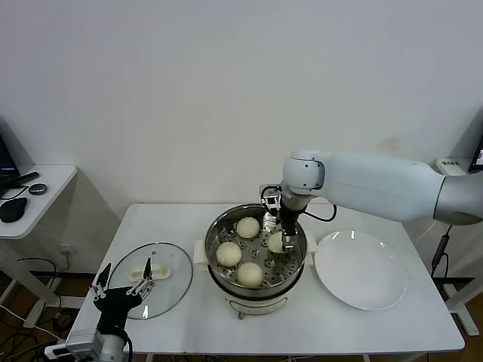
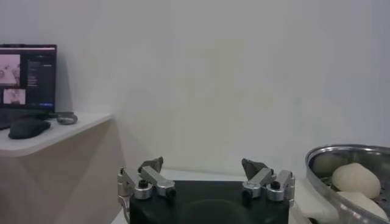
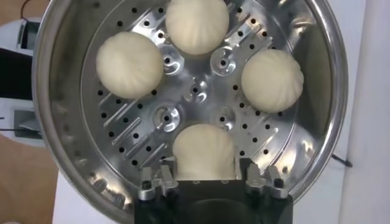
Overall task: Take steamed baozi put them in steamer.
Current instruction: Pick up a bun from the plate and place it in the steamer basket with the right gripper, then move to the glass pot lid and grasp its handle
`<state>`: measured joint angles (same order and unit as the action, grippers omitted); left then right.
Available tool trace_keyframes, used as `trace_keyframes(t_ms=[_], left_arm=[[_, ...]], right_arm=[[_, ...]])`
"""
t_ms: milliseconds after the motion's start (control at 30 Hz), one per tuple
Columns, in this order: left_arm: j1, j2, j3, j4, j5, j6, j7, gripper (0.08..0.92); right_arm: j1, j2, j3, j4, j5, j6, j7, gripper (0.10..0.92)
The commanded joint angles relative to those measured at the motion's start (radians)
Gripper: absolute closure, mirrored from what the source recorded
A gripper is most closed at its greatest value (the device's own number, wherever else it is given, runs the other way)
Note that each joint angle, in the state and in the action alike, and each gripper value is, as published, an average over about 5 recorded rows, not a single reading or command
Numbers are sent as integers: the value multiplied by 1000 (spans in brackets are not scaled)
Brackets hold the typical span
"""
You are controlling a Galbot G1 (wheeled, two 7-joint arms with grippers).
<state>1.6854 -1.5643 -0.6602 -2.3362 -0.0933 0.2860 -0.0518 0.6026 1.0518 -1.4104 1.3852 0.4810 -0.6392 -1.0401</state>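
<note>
I count four steamed baozi: one at the back (image 1: 247,227), one on the left (image 1: 229,254), one at the front (image 1: 250,274) and one on the right (image 1: 277,241). All four sit in the one steamer (image 1: 219,230). On the worktop (image 1: 181,332) I see one white plate (image 1: 361,269) and one glass lid (image 1: 151,280). Two arms show, so two grippers: the right gripper (image 1: 284,243) and the left gripper (image 1: 123,285). One side desk (image 1: 45,197) carries one mouse (image 1: 13,209).

We are seeing a white table (image 1: 189,324) carrying the steamer (image 1: 253,290) at its middle. A glass lid (image 1: 170,286) is lying left of the steamer, a white plate (image 1: 366,283) right of it.
</note>
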Motion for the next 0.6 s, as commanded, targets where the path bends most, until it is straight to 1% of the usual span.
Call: trace_keyframes(t_ms=[33,100,200,267,433,600], left_arm=[[-1,1,-4,0,0,1,1,177],[-1,0,-6,-2,0,1,2,177],[2,-2,-9,-9,0,2,3,177],[5,-6,-9,-14,-5,2,5,177],[8,0,-11,-24,-42,-2,7,177],[3,16,-35,-36,-59,-5,15,177]], right_arm=[[7,-20,27,4,-2,-3,6,229],[7,-48,69,4,3,6,5,209],[-8,-105,191,-10,46,37,29,203],[-27,-139,285,-22,100,71,90,203],[-162,-202,559,-18,198,105,358,203],[-389,-280,887,24,219,127,477,203]])
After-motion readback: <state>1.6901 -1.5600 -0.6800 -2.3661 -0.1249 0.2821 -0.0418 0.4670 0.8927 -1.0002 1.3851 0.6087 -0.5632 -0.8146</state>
